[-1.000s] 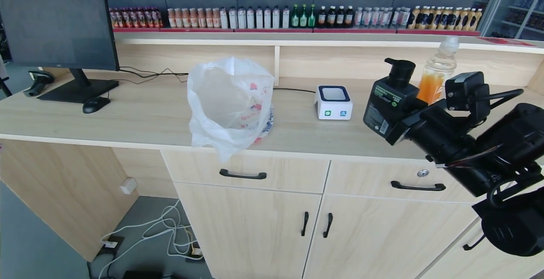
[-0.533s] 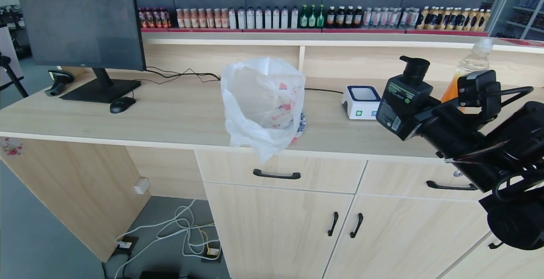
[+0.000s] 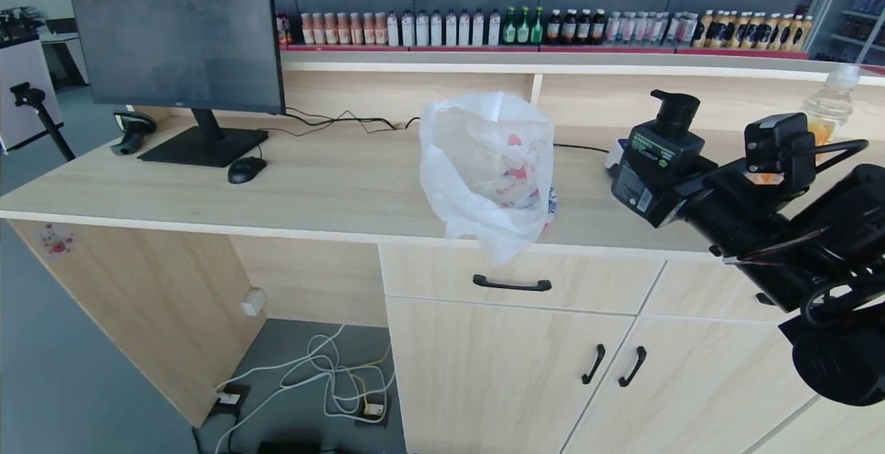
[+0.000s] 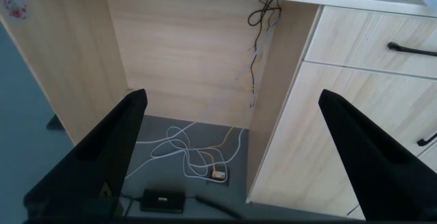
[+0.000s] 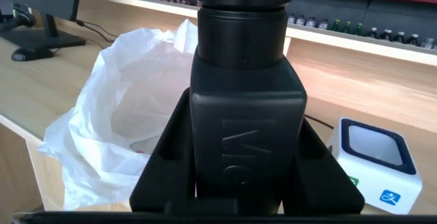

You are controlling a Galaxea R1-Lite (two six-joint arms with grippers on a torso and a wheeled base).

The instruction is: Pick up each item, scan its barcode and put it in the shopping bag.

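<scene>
Right end effector [image 3: 667,195] clamps the black pump bottle [image 3: 653,153], held aloft right of the shopping bag [image 3: 487,164] on the desk [image 3: 332,184] — rigid, likely heavy and slick, best gripped across its flat sides. The right wrist view shows the scanner [image 5: 372,157] plainly — the head view has it mostly behind the bottle. Left end effector [image 4: 232,162] gapes wide, empty.

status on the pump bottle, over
Right gripper shut on black pump bottle, right of shopping bag. Left gripper open, low by the cabinet. Nothing between bottle and bag.
</scene>
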